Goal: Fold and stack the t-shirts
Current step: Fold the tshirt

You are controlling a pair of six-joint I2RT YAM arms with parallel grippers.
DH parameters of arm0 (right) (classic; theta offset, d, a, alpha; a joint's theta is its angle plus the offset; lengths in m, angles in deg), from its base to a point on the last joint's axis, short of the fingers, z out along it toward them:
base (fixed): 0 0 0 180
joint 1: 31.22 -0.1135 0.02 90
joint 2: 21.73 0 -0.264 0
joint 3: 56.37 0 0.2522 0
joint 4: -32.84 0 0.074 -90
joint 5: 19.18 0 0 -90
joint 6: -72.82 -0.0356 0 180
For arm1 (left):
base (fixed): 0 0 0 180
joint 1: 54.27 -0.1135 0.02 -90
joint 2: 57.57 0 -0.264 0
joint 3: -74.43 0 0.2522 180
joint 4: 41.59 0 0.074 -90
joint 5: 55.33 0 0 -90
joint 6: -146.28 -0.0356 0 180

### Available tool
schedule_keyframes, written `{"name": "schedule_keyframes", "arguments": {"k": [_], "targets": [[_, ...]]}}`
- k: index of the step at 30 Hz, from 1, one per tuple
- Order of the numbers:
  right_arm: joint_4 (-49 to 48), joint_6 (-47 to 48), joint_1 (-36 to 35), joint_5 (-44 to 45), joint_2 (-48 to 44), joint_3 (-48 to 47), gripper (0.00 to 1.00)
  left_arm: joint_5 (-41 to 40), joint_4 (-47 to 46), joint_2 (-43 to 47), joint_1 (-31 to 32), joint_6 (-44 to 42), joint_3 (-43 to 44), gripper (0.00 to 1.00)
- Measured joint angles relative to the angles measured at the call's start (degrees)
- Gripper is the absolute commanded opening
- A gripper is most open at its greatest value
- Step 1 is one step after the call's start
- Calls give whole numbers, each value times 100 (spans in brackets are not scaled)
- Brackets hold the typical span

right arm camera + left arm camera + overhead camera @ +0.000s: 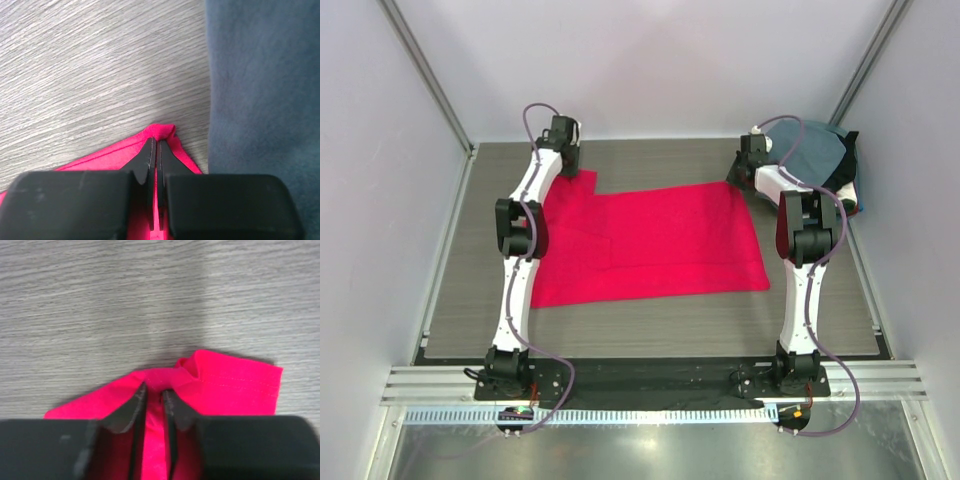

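**Both grippers pinching the far corners of the red shirt**

The red t-shirt (660, 240) is lying across the middle of the table (650, 320) with its near side folded in. The left gripper (155, 392) is pinching a raised ridge of cloth at the far-left corner, by the sleeve. The right gripper (155, 145) is clamping the far-right corner, jaws tight together with red showing between them. Holding both far corners is probably setting up a fold toward the near edge. The grey-blue t-shirt (260, 100) is lying just beside the right fingers, so a snag is possible there. Bare table is running along the near edge, giving room to lay the fold.
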Motion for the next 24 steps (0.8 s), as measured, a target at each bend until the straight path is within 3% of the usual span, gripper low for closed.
{"name": "schedule_keyframes", "arguments": {"k": [5,13,24], "targets": [[0,-2,4,-13,-11,15,1,-28,-341,227,9,-37,-490,6],[52,0,4,17,-111,136,1,122,-782,896,13,35,-1589,0],[332,-44,4,13,-275,232,1,-9,-1047,1510,179,87,-2094,0]]}}
